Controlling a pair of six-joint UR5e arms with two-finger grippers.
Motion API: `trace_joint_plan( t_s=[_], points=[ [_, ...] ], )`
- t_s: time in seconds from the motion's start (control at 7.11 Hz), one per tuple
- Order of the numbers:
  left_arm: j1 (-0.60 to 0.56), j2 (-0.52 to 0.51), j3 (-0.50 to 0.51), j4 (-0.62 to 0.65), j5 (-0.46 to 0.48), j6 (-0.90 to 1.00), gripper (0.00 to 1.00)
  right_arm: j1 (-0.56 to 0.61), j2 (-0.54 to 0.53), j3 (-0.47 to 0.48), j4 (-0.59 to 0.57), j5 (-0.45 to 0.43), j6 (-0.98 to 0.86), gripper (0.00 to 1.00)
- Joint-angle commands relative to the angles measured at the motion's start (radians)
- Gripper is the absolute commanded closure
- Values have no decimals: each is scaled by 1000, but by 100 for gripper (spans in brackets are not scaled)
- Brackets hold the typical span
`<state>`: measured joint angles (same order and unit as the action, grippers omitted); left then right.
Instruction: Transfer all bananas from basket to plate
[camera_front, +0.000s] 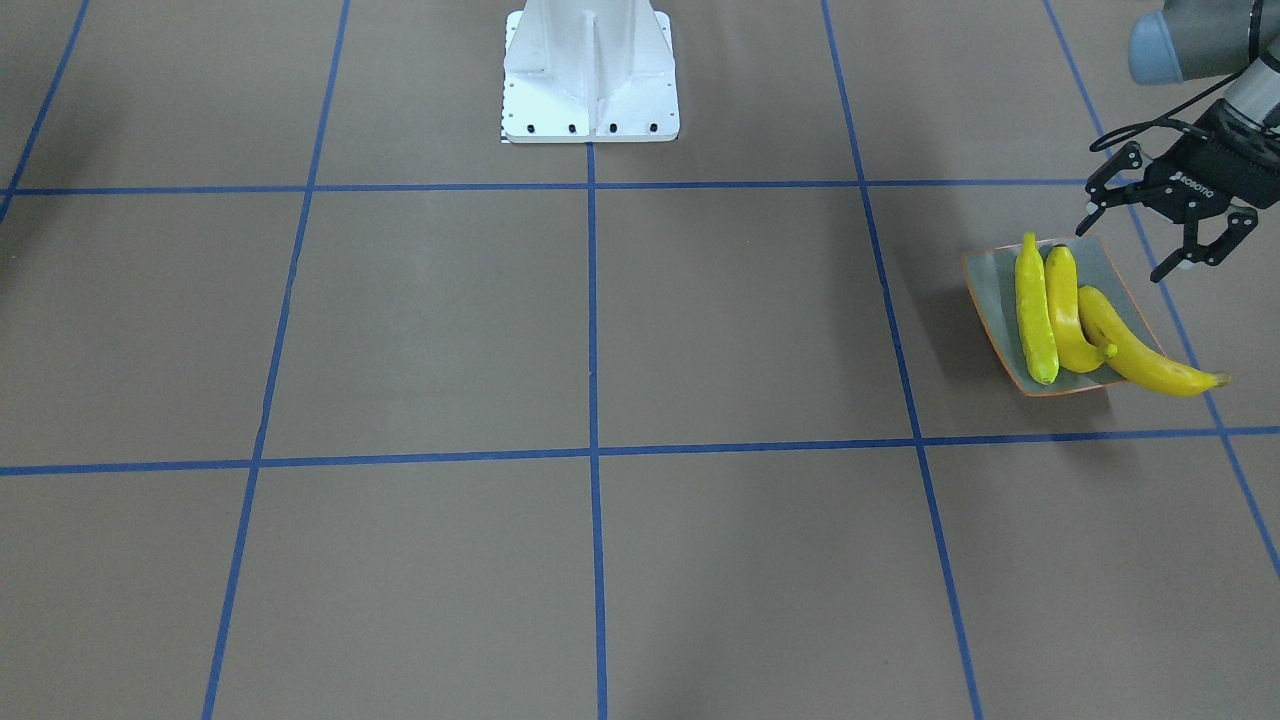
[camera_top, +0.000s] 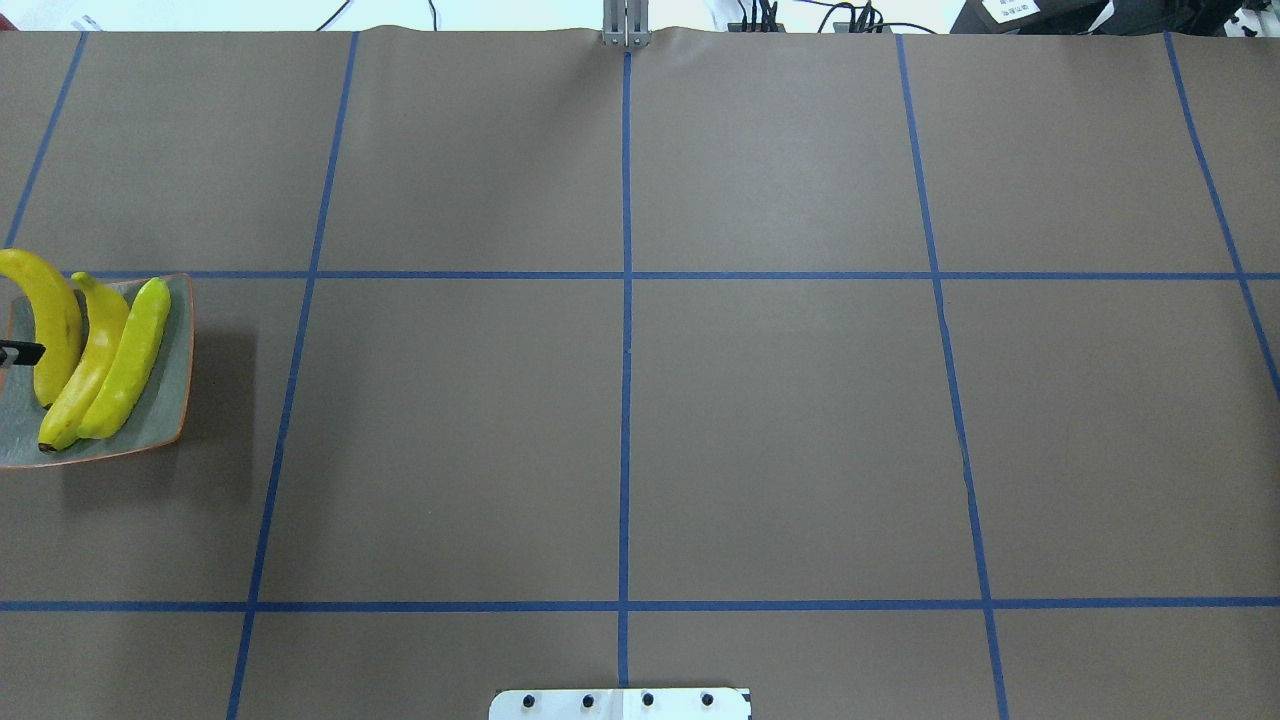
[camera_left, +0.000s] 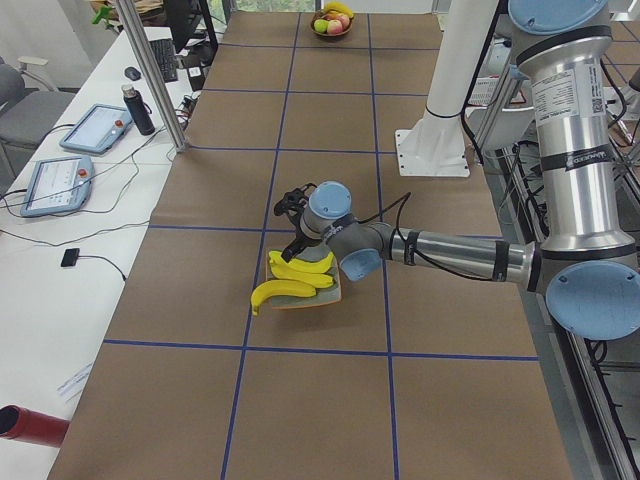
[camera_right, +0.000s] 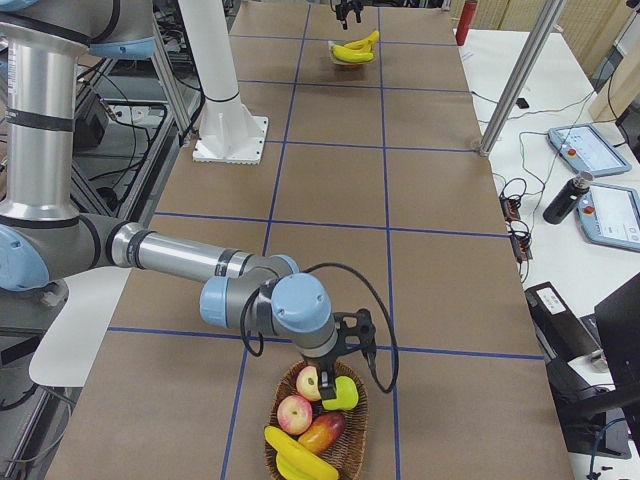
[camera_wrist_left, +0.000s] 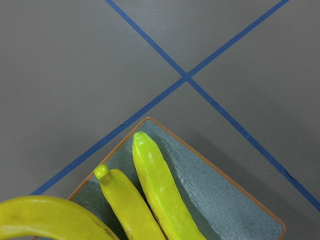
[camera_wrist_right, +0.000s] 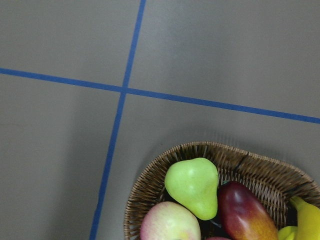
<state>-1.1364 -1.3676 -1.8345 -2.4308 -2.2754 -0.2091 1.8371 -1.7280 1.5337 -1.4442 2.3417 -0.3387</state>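
Observation:
Three yellow bananas (camera_front: 1068, 310) lie side by side on the grey-green plate (camera_front: 990, 290); the outermost banana (camera_front: 1140, 352) hangs over its rim. My left gripper (camera_front: 1122, 250) hovers open and empty above the plate's corner nearest the robot. The overhead view shows the plate (camera_top: 165, 405) at the far left edge. In the exterior right view the wicker basket (camera_right: 350, 450) holds a banana (camera_right: 300, 455) among other fruit. My right gripper (camera_right: 335, 385) hangs over the basket; it is open. The right wrist view shows the banana (camera_wrist_right: 306, 220) at the basket's right edge.
The basket (camera_wrist_right: 165, 165) also holds a green pear (camera_wrist_right: 194, 186), a red mango (camera_wrist_right: 245, 212) and an apple (camera_wrist_right: 167, 222). A white post stands at the table's robot-side edge. A side table with tablets (camera_left: 60, 180) and a pole (camera_left: 150, 70) flanks the table.

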Motion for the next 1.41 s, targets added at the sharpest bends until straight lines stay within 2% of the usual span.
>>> trace_joint_plan(
  t_s=[0.0, 0.14, 0.28, 0.42, 0.84, 1.27],
  points=[
    [1, -2, 0, -4, 0, 0, 0, 60, 68, -242, 37, -11, -13, 3],
    [1, -2, -2, -7, 0, 0, 0, 67, 74, -316, 138, -13, 89, 4],
    [1, -2, -2, -8, 2, 0, 0, 65, 73, -373, 286, -51, 230, 4],
    [1, -4, -2, -10, 2, 0, 0, 64, 73, -397, 364, -73, 347, 4],
    [0, -16, -6, -10, 0, -1, 0, 62, 53, -441, 448, -71, 452, 4],
    [-2, -16, -8, -10, -1, 0, 0, 60, 19, -441, 504, -67, 533, 5]
  ],
)
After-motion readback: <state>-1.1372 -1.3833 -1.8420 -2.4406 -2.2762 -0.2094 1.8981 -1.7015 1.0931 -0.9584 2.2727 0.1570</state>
